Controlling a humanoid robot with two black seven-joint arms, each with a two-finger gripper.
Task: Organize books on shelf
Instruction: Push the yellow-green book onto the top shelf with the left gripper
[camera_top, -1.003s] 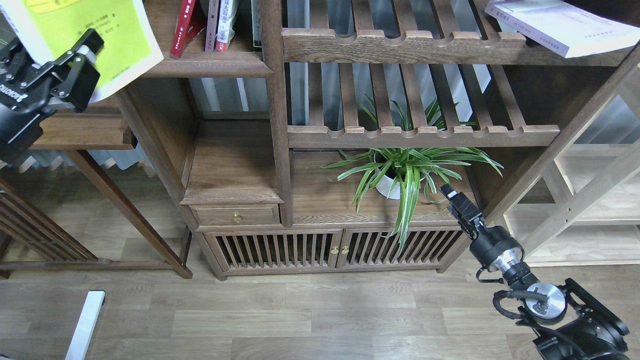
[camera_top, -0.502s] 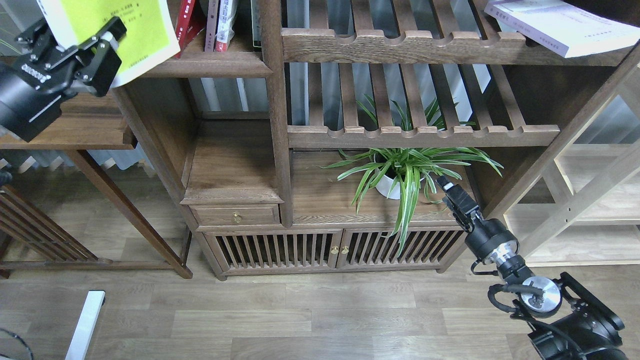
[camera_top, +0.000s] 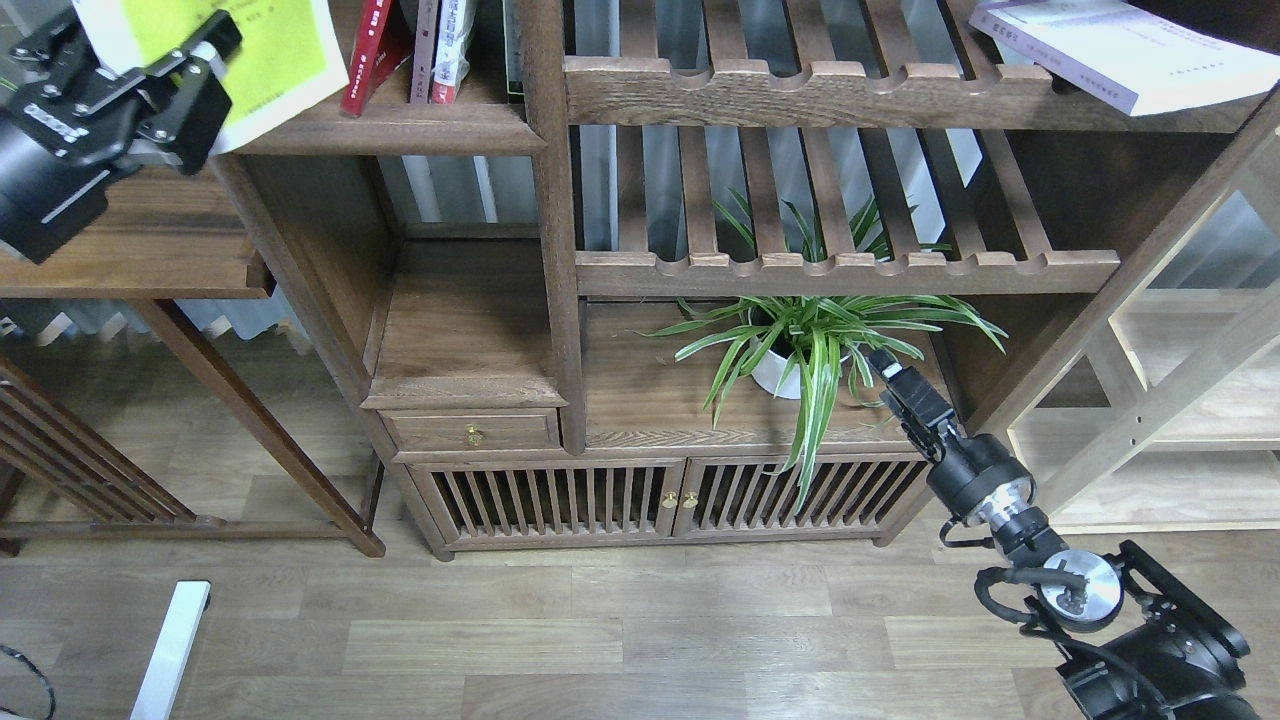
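At upper left, large yellow-white paperback book (camera_top: 265, 50) clamped in black left gripper (camera_top: 160, 75), overhanging dark brown moulded wooden shelf (camera_top: 400, 130) — right gripper (camera_top: 893, 375) low, finger state indiscernible — plank floor (camera_top: 600, 620).

Your left gripper (camera_top: 180, 75) is matt black metal, its fingers closed on the smooth yellow-white paper cover of the book (camera_top: 265, 50). Just beside it, the shelf (camera_top: 400, 128) shows dark, grainy wood with a satin finish. Below your right gripper (camera_top: 885, 370), the wrist has polished bare metal.
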